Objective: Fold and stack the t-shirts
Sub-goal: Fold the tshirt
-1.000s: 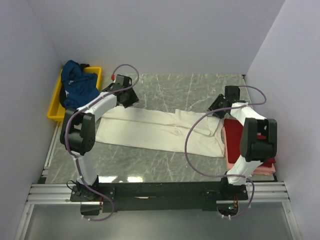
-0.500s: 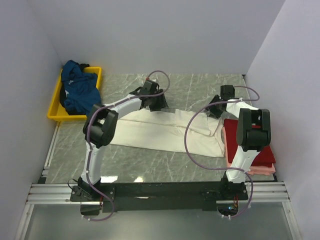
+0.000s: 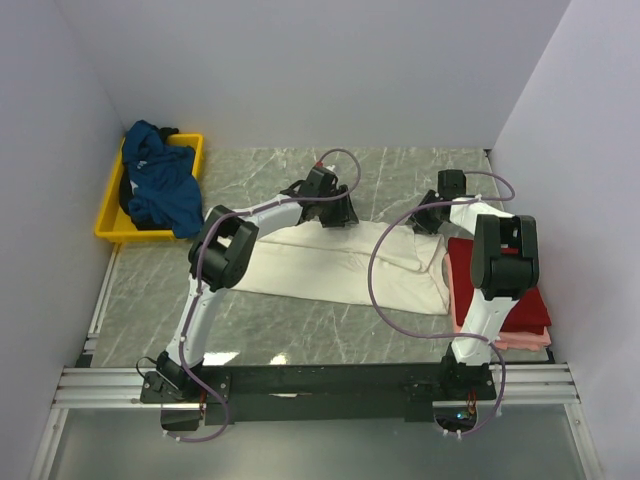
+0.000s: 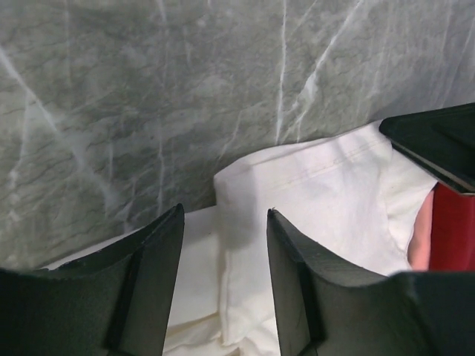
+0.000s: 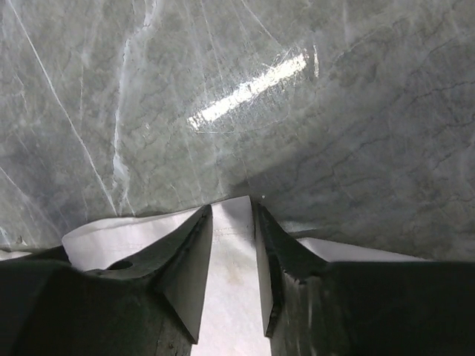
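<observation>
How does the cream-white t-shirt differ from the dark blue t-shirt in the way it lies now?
The cream-white t-shirt lies spread out flat; the dark blue t-shirt is crumpled in a heap. The cream-white t-shirt is on the marble table between the arms; the dark blue t-shirt is in the yellow tray at the far left. Neither lies on the red and pink stack.

Pale walls (image 3: pixel 300 70) stand on three sides. The tabletop (image 3: pixel 400 170) is grey stone with white lines. Light shines off it.
</observation>
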Available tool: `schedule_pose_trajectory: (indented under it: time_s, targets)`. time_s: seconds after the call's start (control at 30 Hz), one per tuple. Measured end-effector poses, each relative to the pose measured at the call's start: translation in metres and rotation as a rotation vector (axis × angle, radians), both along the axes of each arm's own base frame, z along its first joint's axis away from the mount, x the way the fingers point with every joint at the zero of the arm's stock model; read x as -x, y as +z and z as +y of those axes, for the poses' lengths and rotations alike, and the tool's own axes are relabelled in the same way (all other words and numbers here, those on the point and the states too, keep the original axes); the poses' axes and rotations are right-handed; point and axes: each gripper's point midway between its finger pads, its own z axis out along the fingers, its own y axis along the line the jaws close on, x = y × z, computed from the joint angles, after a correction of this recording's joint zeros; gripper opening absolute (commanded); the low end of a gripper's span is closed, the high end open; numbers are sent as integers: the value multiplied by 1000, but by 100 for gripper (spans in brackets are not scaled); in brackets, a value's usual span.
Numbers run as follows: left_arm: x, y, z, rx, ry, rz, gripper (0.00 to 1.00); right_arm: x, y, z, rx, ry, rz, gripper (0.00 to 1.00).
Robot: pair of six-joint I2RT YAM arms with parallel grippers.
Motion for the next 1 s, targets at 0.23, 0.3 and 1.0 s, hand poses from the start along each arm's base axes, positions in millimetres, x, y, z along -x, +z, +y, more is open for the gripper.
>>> schedule_pose_trajectory:
  time_s: [0.23,0.3,1.0]
  targets:
    - [-2,-2,-9,27,-1,14,49,0,1,3,-12,8,0,27]
    - [-1,-4,-10,33,-1,24,47,0,1,3,-15,10,-1,22]
    - [6,-7,-16,70,5,34,7,8,38,9,-45,13,-81,1]
